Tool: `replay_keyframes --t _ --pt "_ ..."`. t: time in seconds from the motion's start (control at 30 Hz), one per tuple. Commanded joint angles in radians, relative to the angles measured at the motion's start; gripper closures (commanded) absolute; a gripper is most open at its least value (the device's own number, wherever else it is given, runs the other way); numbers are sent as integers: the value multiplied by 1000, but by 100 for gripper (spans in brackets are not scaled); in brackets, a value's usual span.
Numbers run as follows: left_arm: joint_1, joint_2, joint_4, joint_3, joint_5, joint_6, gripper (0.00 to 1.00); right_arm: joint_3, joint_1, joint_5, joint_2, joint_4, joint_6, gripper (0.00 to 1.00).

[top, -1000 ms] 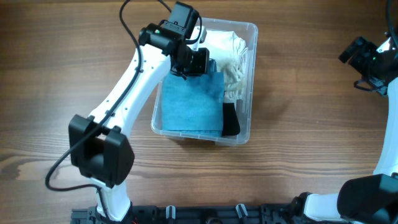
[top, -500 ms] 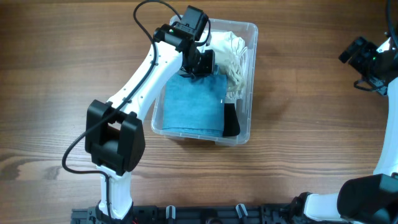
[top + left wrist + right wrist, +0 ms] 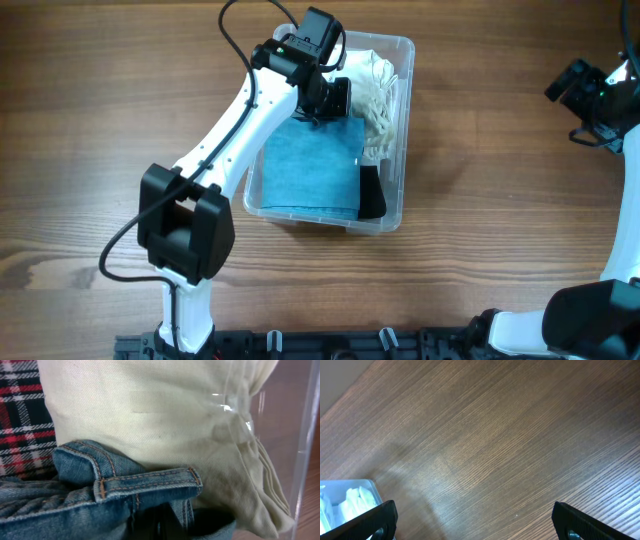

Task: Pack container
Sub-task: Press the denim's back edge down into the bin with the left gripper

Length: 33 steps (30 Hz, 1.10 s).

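One container (image 3: 405, 150): clear bin standing on the wooden table (image 3: 100, 110), about mid-table, already holding clothes.
Contents: blue denim (image 3: 305, 170) covers the left part, cream cloth (image 3: 378, 85) is bunched along the far right side, and a black item (image 3: 370, 195) sits at the near right, beside the denim.
Left wrist close-up: belt loop (image 3: 145, 485) of the denim lies against the cream cloth; plaid fabric (image 3: 20, 415), red and black, shows at upper left.
Left gripper (image 3: 335, 98): down in the bin's far end at the denim's far edge; it is closed.
Right gripper (image 3: 474, 512): fingers spread wide, holding nothing, over bare table well apart from the bin.
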Motion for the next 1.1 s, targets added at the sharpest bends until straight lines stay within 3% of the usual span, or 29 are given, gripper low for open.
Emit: replay_keyframes --t 0.0,0.3,0.6,0.87,1.07 --pt "-8 93 -10 6 -34 -9 96 12 -2 3 7 3 9 0" --pt "1 119 -13 22 -31 -3 96 12 -2 3 7 3 8 0" --pt "103 -87 -142 212 -40 30 96 12 -2 3 7 3 9 0" --pt "164 -171 -308 188 -139 25 96 12 -2 3 7 3 9 0" --pt "142 -116 -290 59 -131 -20 96 12 -2 3 7 3 9 0"
